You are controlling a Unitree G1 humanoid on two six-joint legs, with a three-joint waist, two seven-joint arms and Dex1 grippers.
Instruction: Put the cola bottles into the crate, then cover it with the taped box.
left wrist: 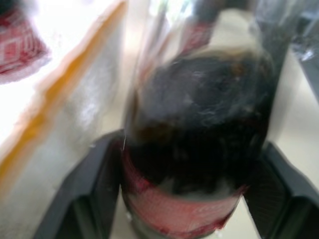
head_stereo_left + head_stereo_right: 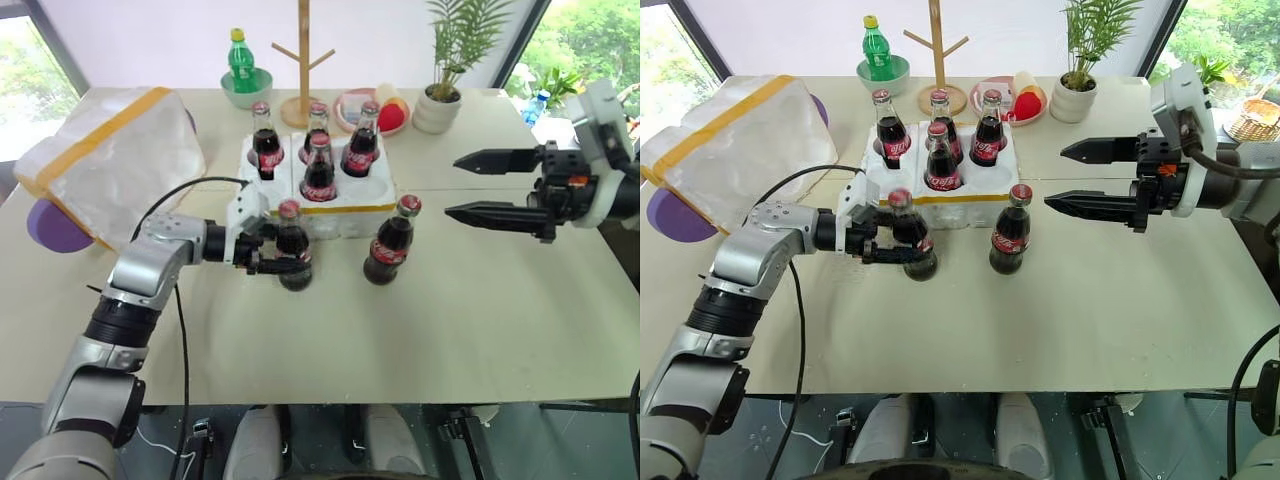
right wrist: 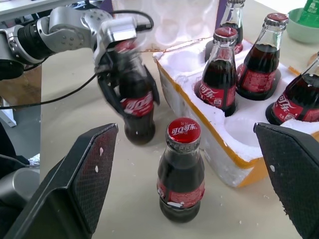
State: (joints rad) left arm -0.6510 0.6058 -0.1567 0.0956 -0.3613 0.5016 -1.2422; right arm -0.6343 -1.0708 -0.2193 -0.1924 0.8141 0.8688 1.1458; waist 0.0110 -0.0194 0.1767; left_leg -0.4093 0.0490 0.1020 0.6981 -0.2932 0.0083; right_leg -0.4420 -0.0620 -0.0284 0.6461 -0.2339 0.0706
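Observation:
The white foam crate (image 2: 352, 208) with its yellow band holds several cola bottles (image 2: 319, 170), and its two front corner wells are empty. In front of it, my left gripper (image 2: 288, 260) is shut on a cola bottle (image 1: 199, 129), which leans slightly with its base at the table. Another cola bottle (image 2: 388, 245) stands free on the table to its right. My right gripper (image 2: 451, 185) hovers open to the right of the crate, above the table, holding nothing. The taped box (image 2: 110, 160) lies tilted at the far left.
A purple dish (image 2: 50, 228) pokes out from under the taped box. Behind the crate stand a green bottle in a green bowl (image 2: 240, 65), a wooden mug tree (image 2: 303, 60), a plate with red items (image 2: 380, 112) and a potted plant (image 2: 440, 100).

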